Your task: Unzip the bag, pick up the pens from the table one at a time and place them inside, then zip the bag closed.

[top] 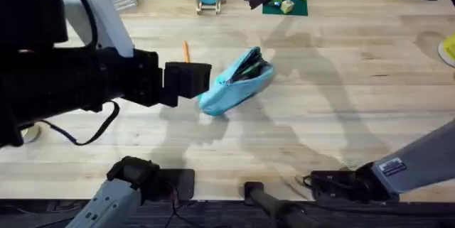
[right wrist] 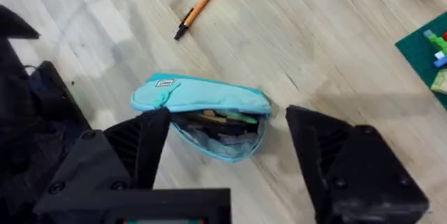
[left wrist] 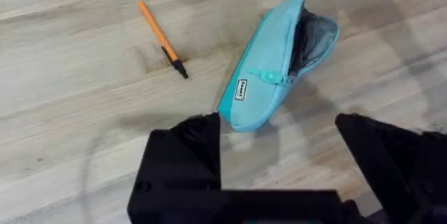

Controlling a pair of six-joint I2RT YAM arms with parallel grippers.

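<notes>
The bag [left wrist: 269, 70], soft light-blue fabric with a small white label too small to read, lies unzipped mid-table [top: 341, 107]. A slim orange pen [left wrist: 162, 40] lies beside it, toward the far edge. Both the left tool [left wrist: 279, 154] and the right tool [right wrist: 227, 154] hover above, spread wide, gripping nothing.

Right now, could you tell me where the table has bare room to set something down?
The table is bare right of the bag, out to the right edge, and in front of the bag toward the arm bases. It is crowded left of the bag, where the left gripper hovers beside the orange pen, and along the far edge among the clutter.
</notes>
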